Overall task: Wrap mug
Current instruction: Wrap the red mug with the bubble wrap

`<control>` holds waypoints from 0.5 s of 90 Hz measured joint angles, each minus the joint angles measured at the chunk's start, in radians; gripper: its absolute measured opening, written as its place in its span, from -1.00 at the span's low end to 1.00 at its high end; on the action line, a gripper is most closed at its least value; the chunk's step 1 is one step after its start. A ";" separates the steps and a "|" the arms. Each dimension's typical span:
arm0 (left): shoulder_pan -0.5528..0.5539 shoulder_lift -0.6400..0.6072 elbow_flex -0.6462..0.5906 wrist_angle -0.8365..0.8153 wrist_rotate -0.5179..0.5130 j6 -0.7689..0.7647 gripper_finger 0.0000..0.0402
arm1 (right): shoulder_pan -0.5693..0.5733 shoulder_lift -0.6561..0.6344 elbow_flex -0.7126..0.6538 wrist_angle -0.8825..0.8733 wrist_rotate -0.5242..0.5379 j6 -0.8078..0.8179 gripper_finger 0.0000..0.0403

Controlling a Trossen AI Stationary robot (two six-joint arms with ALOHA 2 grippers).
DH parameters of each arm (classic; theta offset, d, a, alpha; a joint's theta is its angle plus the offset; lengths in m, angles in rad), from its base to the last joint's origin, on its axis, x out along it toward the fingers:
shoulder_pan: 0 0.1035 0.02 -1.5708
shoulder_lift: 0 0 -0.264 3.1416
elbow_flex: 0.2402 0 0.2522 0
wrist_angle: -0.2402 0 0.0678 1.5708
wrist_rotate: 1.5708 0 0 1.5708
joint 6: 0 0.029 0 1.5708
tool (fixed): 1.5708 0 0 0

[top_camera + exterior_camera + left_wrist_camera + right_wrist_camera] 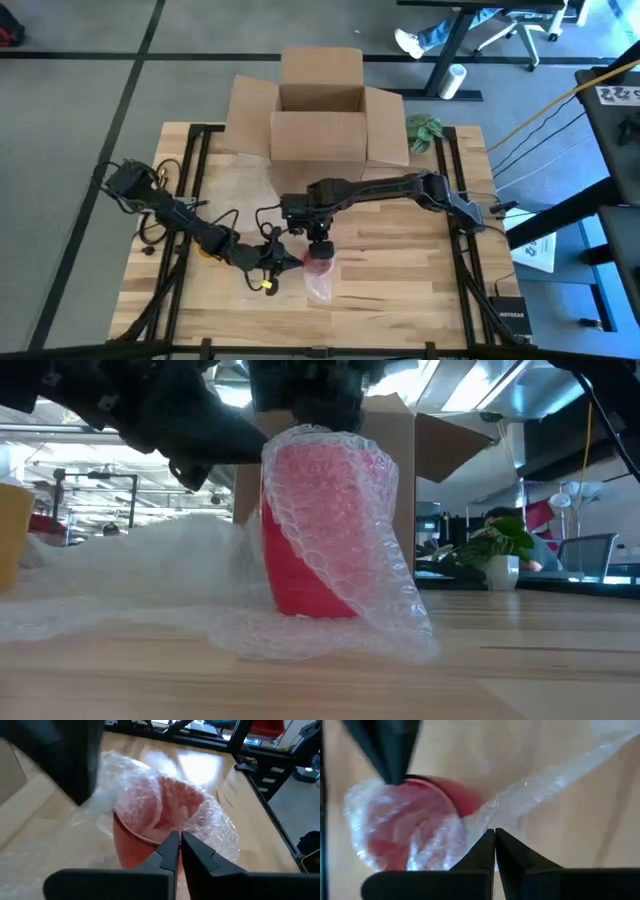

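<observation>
Red mug (320,268), part-swathed in bubble wrap (322,287), was flanked by both pinched-shut claws: left claw (296,259), right claw (320,250); a cardboard box (320,125) stood at the counter's (420,270) far edge.

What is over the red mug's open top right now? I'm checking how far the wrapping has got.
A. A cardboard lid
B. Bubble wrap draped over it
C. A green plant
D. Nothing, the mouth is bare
B: bubble wrap lies over the mouth and down one side of the red mug, which stands upright on the table.

Glossy bubble wrap (385,575), pale wooden table (500,670)
</observation>
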 joint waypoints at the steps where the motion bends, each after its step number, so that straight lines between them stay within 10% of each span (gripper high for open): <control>1: 0.000 0.000 0.000 0.000 0.000 0.000 -1.00 | 0.002 0.000 0.000 0.001 0.000 0.000 -1.00; 45: 0.019 0.000 0.000 -0.005 -0.003 -0.018 -1.00 | 0.041 -0.052 0.000 0.052 -0.018 0.009 -1.00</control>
